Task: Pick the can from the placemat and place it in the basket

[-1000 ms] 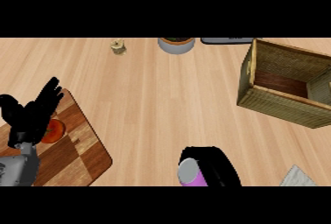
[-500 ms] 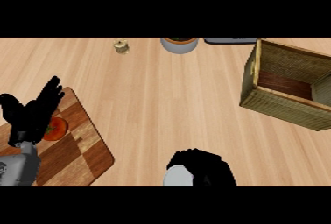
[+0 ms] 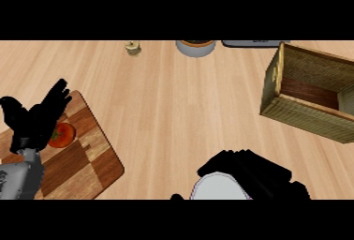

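Right hand (image 3: 252, 176) low at the near edge of the desk (image 3: 180, 103), fingers curled round the can (image 3: 220, 187), whose pale rounded end shows just beneath and to the inside of the knuckles. Looks lifted clear, though the hand hides most of it, so no telling how much of the can sits inside the grip. No placemat anywhere in sight around the hand.

Basket (image 3: 311, 93) well ahead of the right hand and a little to its outer side, mouth open toward the hand, dark inside, nothing visible in it. Clear stretch of desk between the two.

Left hand (image 3: 38, 117) resting at the left edge, fingers straight and up, spread, holding nothing. Under and beside it a wooden cutting board (image 3: 86, 159) with a tomato (image 3: 62, 135) just inside the fingers.

Far beyond both hands, along the back edge: a small jar (image 3: 133, 48), a grey bowl (image 3: 195, 48), a dark flat tray (image 3: 252, 43), all well apart from the action.

Judging progress: pick appears done, can in hand. Carry and placement not yet done. Remaining, most likely: bring the can forward and outward to the basket's opening, lower it in, release. Main risk: clipping the basket's near wall on the way in.
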Controlling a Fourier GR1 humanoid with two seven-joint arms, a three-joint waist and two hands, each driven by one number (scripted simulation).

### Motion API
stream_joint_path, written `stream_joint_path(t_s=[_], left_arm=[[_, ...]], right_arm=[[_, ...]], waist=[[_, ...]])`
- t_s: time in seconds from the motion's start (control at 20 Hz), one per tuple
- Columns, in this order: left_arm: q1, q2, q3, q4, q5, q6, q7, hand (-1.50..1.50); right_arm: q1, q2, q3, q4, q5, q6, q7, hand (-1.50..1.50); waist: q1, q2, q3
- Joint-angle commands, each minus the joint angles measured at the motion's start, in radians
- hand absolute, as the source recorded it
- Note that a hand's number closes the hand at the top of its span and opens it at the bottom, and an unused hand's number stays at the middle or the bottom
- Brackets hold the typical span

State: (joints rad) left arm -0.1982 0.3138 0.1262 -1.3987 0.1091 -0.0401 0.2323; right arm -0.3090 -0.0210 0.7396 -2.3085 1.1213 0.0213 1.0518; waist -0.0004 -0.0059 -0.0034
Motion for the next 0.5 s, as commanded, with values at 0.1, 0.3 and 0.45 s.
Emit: stream_joint_path(t_s=[0.1,0.3,0.45], left_arm=[[-0.007,0.022,0.026,0.012,0.015,-0.023,-0.010,0.00],[-0.033,-0.003,-0.005,-0.005,-0.016,0.010,0.024,0.00],[-0.041,0.013,0.014,0.005,-0.007,-0.002,0.018,0.00]], right_arm=[[-0.331,0.020,-0.248,0.035,-0.096,0.131,0.205,1.50],[-0.462,0.020,-0.436,0.174,-0.136,0.139,0.147,1.50],[-0.571,0.020,-0.511,0.189,-0.122,0.258,0.188,1.50]], waist=[[0.017,0.005,0.000],[0.012,0.006,0.002],[0.001,0.000,0.002]])
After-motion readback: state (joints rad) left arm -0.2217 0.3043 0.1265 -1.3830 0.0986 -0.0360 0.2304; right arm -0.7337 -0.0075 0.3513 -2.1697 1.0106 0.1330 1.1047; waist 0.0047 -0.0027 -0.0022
